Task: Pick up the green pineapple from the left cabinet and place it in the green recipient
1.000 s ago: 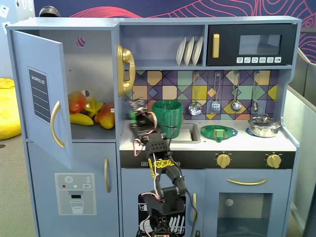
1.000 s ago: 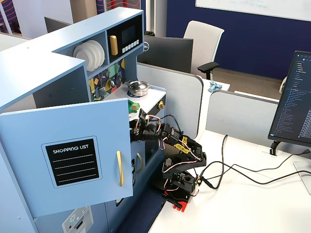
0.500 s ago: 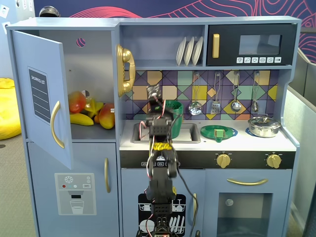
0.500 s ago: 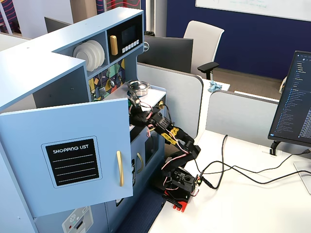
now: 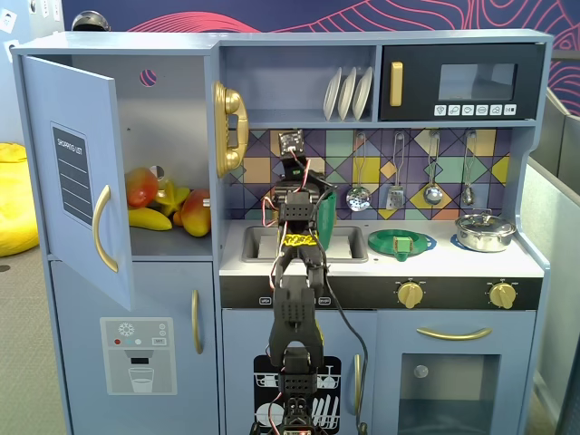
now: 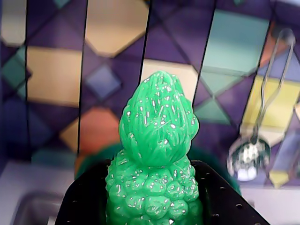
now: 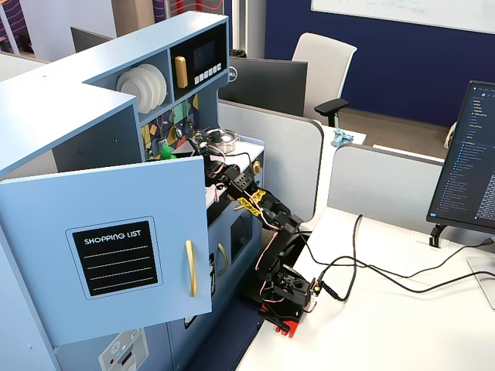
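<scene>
In the wrist view my gripper [image 6: 154, 171] is shut on the green pineapple [image 6: 157, 136]. Its bumpy body sits between the black jaws and its leafy crown points up and away. The dark green recipient [image 6: 93, 157] shows blurred just behind the pineapple and stands beside my gripper [image 5: 301, 192] in a fixed view [image 5: 327, 207], above the sink. There the arm hides the pineapple. The left cabinet [image 5: 172, 118] stands open, its door [image 5: 77, 181] with the shopping list label swung out. In the other fixed view my gripper shows just above that door [image 7: 116, 247].
A yellow banana [image 5: 149, 219] and red-orange fruits [image 5: 140, 186] lie in the cabinet. The sink [image 5: 263, 243] is below my gripper. A flat green plate [image 5: 401, 242] and a metal pot [image 5: 485, 231] stand on the counter to the right. Utensils [image 5: 396, 181] hang on the tiled wall.
</scene>
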Controlling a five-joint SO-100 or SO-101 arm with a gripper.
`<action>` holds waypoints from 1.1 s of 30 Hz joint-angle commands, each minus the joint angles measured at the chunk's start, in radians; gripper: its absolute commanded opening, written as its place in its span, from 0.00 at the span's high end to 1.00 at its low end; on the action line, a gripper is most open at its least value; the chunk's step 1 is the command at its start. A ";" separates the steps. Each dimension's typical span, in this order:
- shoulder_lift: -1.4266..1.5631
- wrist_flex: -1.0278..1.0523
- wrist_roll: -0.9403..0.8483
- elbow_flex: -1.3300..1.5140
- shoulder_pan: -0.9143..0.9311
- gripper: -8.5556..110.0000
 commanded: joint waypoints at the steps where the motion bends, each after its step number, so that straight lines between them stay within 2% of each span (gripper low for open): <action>1: -0.083 -0.054 0.006 -0.147 0.025 0.93; 8: -0.202 -0.095 0.015 -0.196 0.041 0.91; 10: -0.210 -0.091 0.031 -0.196 0.044 0.86; 12: -0.212 -0.091 0.127 -0.196 0.054 0.70; 13: -0.212 -0.086 0.152 -0.196 0.055 0.65; 15: -0.215 -0.094 0.156 -0.198 0.055 0.61; 27: -0.186 -0.084 0.129 -0.199 0.043 0.63; 33: 0.046 0.100 0.037 -0.143 0.014 0.66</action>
